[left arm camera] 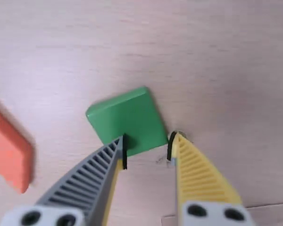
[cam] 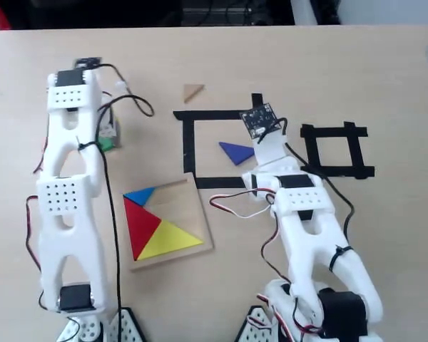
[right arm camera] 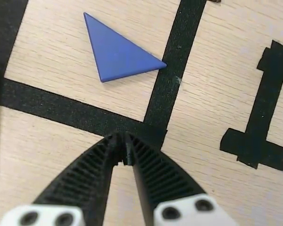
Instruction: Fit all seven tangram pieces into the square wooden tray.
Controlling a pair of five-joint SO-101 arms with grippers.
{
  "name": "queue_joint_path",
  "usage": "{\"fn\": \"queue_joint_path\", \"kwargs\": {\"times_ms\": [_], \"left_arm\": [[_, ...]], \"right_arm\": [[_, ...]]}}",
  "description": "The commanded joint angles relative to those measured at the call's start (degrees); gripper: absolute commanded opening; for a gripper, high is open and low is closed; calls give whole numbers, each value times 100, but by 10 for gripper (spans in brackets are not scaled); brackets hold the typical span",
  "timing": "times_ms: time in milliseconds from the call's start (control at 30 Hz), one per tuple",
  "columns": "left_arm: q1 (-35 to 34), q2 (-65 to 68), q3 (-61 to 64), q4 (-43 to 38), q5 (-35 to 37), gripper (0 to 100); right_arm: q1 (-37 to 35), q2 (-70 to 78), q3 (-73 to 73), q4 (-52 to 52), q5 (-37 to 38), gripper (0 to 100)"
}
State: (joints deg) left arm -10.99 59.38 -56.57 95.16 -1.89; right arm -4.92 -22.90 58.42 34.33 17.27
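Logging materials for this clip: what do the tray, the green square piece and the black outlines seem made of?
Tray: likely wood, with a pale tan, matte face. Green square piece: painted wood or plastic, smooth and evenly coloured; cannot tell which. Black outlines: matte tape, with overlapping, ragged strip ends.

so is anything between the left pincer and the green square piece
Nothing visible is. The left pincer is open and right at the green square, whose near edge lies between the jaws. The orange piece lies off to one side, apart from both.
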Motion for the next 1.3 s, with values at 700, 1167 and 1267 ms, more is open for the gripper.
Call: {"fn": "queue_joint_path", "kwargs": {"times_ms": [700, 1167, 1267], "left_arm": [[-409, -431, -1930, 545, -4985, 223], [66, -18, -1191, 563, -6374, 270], [84, 35, -1174, 563, -6286, 270]], "right_arm": [[-70, -171, -66, -97, 79, 11], [-62, -171, -22, -290, 79, 11], [-62, -171, -22, -290, 79, 11]]}}
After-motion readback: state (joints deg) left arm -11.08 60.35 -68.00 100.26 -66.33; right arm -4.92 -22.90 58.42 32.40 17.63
